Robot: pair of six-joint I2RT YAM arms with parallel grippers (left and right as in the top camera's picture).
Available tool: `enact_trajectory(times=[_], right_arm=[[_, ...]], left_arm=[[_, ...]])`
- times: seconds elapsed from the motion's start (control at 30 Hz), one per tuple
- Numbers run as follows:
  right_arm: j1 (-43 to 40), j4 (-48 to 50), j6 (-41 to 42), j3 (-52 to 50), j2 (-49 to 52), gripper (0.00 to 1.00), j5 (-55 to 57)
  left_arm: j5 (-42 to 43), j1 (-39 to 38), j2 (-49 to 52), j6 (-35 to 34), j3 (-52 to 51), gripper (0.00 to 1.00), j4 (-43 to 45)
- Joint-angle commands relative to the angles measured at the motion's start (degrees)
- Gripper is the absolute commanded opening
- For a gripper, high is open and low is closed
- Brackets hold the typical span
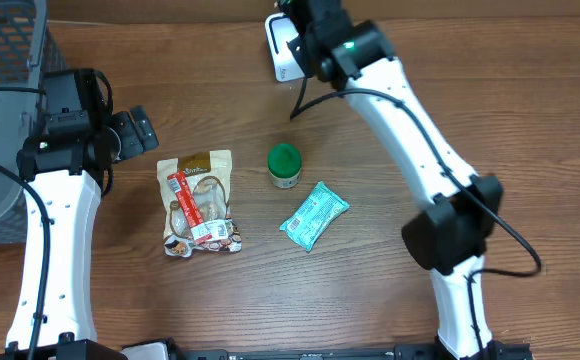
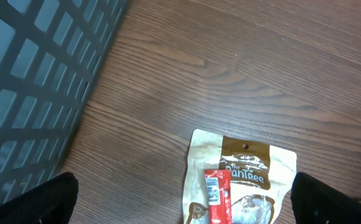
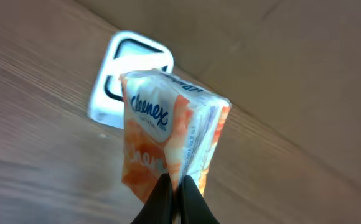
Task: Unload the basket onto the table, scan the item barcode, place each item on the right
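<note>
My right gripper point(image 3: 175, 186) is shut on the lower edge of an orange and white Kleenex tissue pack point(image 3: 168, 134). It holds the pack up in front of a white barcode scanner point(image 3: 127, 74). From overhead, the right gripper point(image 1: 305, 40) hangs over the scanner point(image 1: 280, 55) at the table's far edge, and the arm hides the pack. My left gripper point(image 1: 135, 130) stands open and empty at the left. Its black fingertips point(image 2: 43, 199) are spread wide above a brown snack pouch point(image 2: 243, 177).
A red stick pack point(image 2: 218, 196) lies on the pouch point(image 1: 202, 205). A green-lidded jar point(image 1: 284, 165) and a teal packet point(image 1: 313, 215) lie mid-table. A grey mesh basket point(image 1: 0, 100) stands at the far left, close to the left arm.
</note>
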Motion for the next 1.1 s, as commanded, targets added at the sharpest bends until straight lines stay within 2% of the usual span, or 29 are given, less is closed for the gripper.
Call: enact_trajectory(times=[0.0,0.13,0.43,0.67,0.93,1.07], right_arm=[[-0.42,4.24,-6.75,1.05,4.13,0.04,6.97],[-0.39,10.40,-11.54,1.05,7.30,0.04,6.62],[-0.39,20.79,-12.59,-0.42,10.45,0.04,6.60],[-0.44,23.65,-26.29,-0.42,15.76,0.04,5.60],[-0.44,25.22,-26.38,-0.42,15.85,0.04,6.71],[0.59,25.07,-25.90,-0.33,14.64,0.04,14.60]], left_arm=[[-0.26,0.20,-0.26,1.01,0.96,1.00,0.07],[-0.26,0.20,-0.26,1.01,0.96,1.00,0.07],[-0.28,0.20,-0.26,1.01,0.96,1.00,0.07],[-0.26,0.20,-0.26,1.01,0.96,1.00,0.07],[-0.26,0.20,-0.26,1.01,0.96,1.00,0.07],[-0.26,0.20,-0.26,1.01,0.96,1.00,0.07]])
